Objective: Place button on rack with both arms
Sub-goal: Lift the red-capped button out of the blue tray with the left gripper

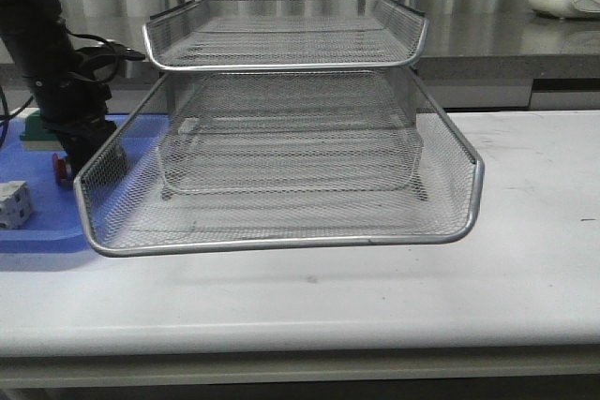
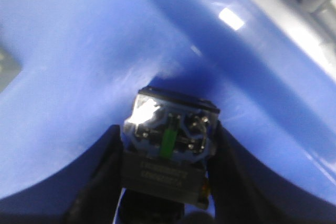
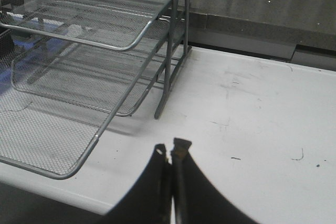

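Gripping the button [image 2: 170, 140] in the left gripper [image 2: 167, 182] down on the blue tray [image 2: 79, 77], fingers [image 2: 100, 177] clamped on either side of its dark body, long axis running level across the way the fingers point, terminal end facing the wrist camera. Sitting left of the rack [image 1: 281, 166], just beside its lower tier, so reaching it means lifting and carrying rightward. Idling over bare table on the rack's far side: right gripper [image 3: 171, 153], jaws pressed together on nothing, well apart from the button.
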`<act>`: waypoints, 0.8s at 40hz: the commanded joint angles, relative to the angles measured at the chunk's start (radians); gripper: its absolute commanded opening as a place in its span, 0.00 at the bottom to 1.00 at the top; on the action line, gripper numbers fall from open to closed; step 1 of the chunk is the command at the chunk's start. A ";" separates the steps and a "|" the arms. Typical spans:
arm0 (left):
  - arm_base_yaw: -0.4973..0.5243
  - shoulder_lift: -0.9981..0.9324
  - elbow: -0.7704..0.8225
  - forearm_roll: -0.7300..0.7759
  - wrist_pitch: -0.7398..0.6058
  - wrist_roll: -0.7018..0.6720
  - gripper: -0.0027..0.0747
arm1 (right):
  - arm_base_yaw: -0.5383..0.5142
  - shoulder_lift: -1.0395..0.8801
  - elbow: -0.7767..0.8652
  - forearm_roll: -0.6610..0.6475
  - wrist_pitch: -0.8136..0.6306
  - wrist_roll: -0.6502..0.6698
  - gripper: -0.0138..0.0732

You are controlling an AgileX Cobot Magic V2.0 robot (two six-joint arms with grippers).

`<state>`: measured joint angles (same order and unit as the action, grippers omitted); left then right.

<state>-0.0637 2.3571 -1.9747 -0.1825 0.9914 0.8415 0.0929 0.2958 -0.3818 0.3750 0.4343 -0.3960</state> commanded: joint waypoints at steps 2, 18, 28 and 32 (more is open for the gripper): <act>0.025 -0.068 -0.030 -0.021 -0.006 -0.010 0.27 | 0.000 0.008 -0.025 0.007 -0.081 0.003 0.09; 0.070 -0.070 -0.134 -0.063 0.111 -0.050 0.26 | 0.000 0.008 -0.025 0.007 -0.081 0.003 0.09; 0.095 -0.072 -0.276 -0.057 0.303 -0.145 0.26 | 0.000 0.008 -0.025 0.007 -0.081 0.003 0.09; 0.097 -0.091 -0.294 -0.009 0.302 -0.200 0.26 | 0.000 0.008 -0.025 0.007 -0.081 0.003 0.09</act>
<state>0.0279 2.3605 -2.2249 -0.2047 1.2247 0.6912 0.0929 0.2958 -0.3818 0.3750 0.4343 -0.3960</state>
